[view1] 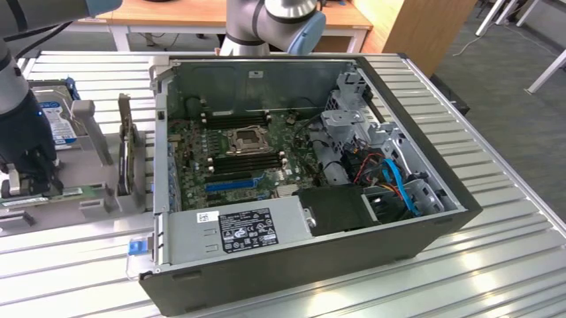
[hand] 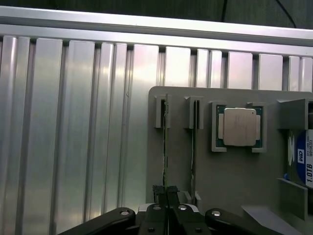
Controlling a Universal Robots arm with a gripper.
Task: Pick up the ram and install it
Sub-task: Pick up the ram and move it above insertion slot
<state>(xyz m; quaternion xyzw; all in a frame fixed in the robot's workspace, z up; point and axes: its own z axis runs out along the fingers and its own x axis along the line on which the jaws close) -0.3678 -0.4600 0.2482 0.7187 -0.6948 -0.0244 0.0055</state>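
The ram (hand: pixel 164 147) stands on edge in a slot of the grey holder (hand: pixel 234 181), seen as a thin green line. My gripper (hand: pixel 165 193) sits over the middle of the stick, its two black fingertips (hand: pixel 158 192) pressed together on either side of the board. In the exterior view the gripper (view1: pixel 31 182) hangs low over the holder at the left, with the ram's green edge (view1: pixel 69 193) showing beside it. The open computer case (view1: pixel 425 218) lies to the exterior view's right, its motherboard (view1: pixel 199 173) and memory slots (view1: pixel 249 159) exposed.
A second thin stick (hand: pixel 192 147) stands in the neighbouring slot. A square silver processor (hand: pixel 239 127) and a hard drive (hand: pixel 305 159) rest on the same holder. A tall expansion card (view1: pixel 126 156) stands in the holder, on the side near the case. The ribbed metal table (view1: pixel 495 265) surrounds everything.
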